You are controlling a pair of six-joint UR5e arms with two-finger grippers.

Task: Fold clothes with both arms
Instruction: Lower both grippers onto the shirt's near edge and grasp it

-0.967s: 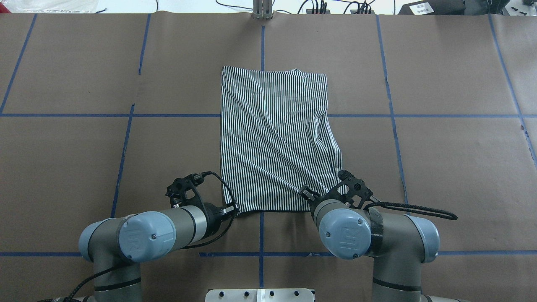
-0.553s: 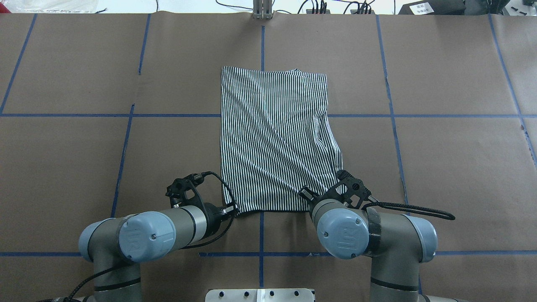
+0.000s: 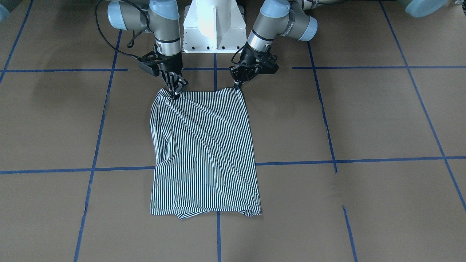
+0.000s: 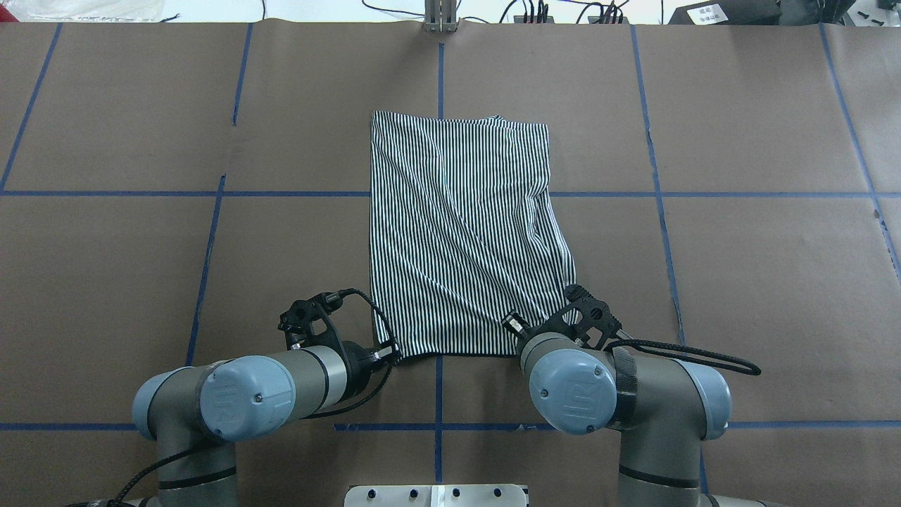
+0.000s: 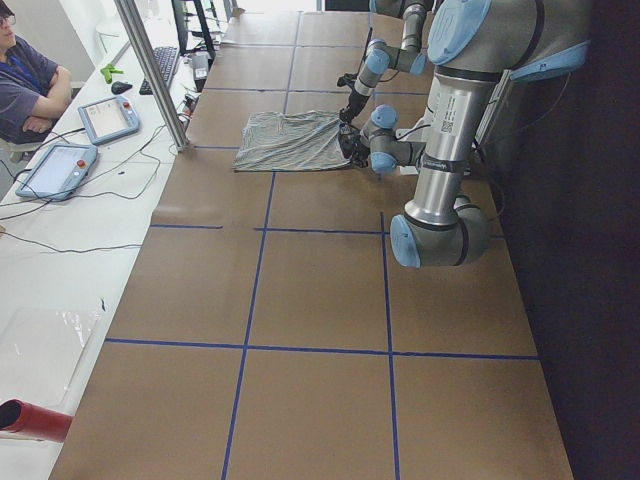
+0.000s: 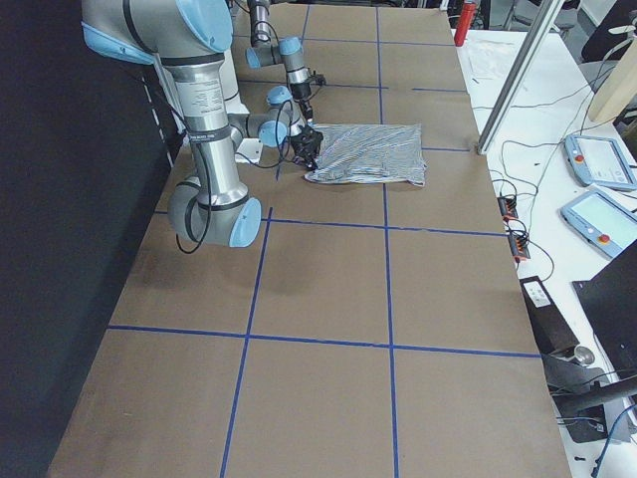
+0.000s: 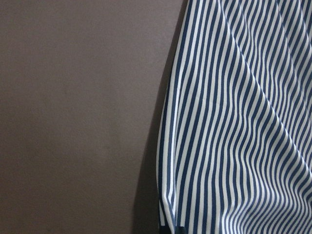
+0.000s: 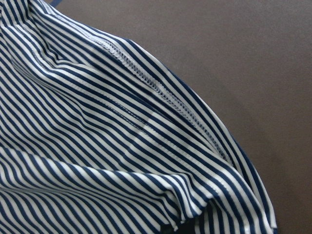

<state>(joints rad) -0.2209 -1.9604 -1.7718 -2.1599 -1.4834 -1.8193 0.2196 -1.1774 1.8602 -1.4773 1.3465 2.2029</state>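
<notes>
R arm point(image 4: 574, 391) edged back slightly; R gripper point(image 3: 174, 91) closing, L gripper point(image 3: 238, 84) clamped on shirt point(image 4: 457, 225) near-hem corners.

Tabletop point(image 4: 739, 282): brown paper is spread beneath the left end effector point(image 3: 238, 83) and the right end effector point(image 3: 175, 91).
Blue tape point(image 4: 440, 70): a grid is laid, with one line between them.
Pedestal point(image 3: 213, 25): white, set behind and between them.
Post point(image 5: 152, 70): metal, stood across from them.
Pendants point(image 5: 108, 118): laid close together, beyond the post.
Person point(image 5: 25, 85): seated beside the pendants.

One striped shirt point(image 4: 461, 232), one desk point(image 4: 105, 282), two arms (left arm point(image 4: 281, 384), right arm point(image 4: 633, 394)), two tools (left tool point(image 3: 238, 84), right tool point(image 3: 175, 91)), one white pedestal point(image 3: 213, 25) and one person point(image 5: 25, 90) are in view.
</notes>
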